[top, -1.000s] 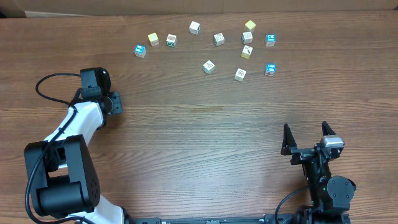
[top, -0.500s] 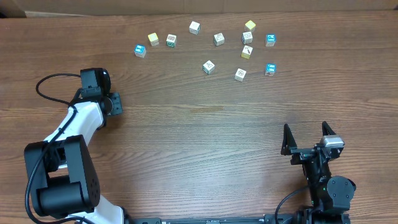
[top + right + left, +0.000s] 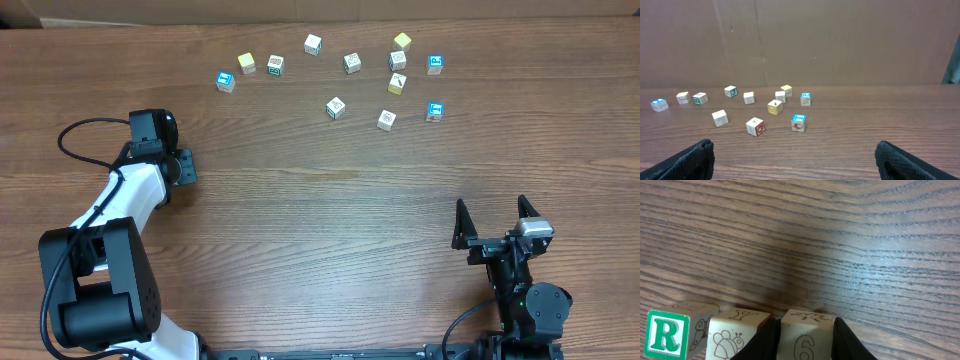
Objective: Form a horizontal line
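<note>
Wood-grain table (image 3: 330,230) is filling the whole overhead view, mid-brown, grain running L-R. At the table's far edge a plain brown board (image 3: 805,40) is standing upright as a backdrop. Light's glancing off the tabletop w/ a pale sheen (image 3: 875,275).

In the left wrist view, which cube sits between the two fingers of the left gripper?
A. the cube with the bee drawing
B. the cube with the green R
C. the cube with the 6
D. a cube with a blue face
C: the cube with the 6 stands between the dark fingers of the left gripper, while the bee cube and the green R cube stand beside it, outside the fingers.
</note>
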`<state>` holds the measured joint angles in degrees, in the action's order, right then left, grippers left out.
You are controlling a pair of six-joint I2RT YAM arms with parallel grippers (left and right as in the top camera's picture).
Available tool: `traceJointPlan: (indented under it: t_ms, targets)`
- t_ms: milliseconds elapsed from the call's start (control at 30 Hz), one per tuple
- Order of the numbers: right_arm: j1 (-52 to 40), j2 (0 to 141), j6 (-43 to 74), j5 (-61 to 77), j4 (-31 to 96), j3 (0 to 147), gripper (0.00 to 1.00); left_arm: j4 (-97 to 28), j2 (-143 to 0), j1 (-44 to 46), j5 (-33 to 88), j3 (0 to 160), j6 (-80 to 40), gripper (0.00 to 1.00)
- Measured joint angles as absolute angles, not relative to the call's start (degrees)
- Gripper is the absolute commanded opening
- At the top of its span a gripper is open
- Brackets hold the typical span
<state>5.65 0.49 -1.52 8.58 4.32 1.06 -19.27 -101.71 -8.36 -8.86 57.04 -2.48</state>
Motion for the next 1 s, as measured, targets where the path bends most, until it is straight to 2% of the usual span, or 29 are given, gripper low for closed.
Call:
traceJointPlan:
  t_ms: [300, 567, 1000]
  targets:
    - [5.6, 0.5, -1.5, 8.6, 4.3, 1.1, 1.00, -19.3, -101.7, -8.4, -9.0, 57.0, -2.5, 0.23]
    - [5.6, 0.5, -1.5, 8.6, 4.3, 1.1, 1.00, -19.8, -101.7, -8.4, -9.0, 57.0, -2.4, 0.34]
    - [5.6, 0.5, -1.5, 8.6, 4.3, 1.1, 1.00, -20.1, -101.7, -8.4, -9.0, 57.5, -2.3, 0.38]
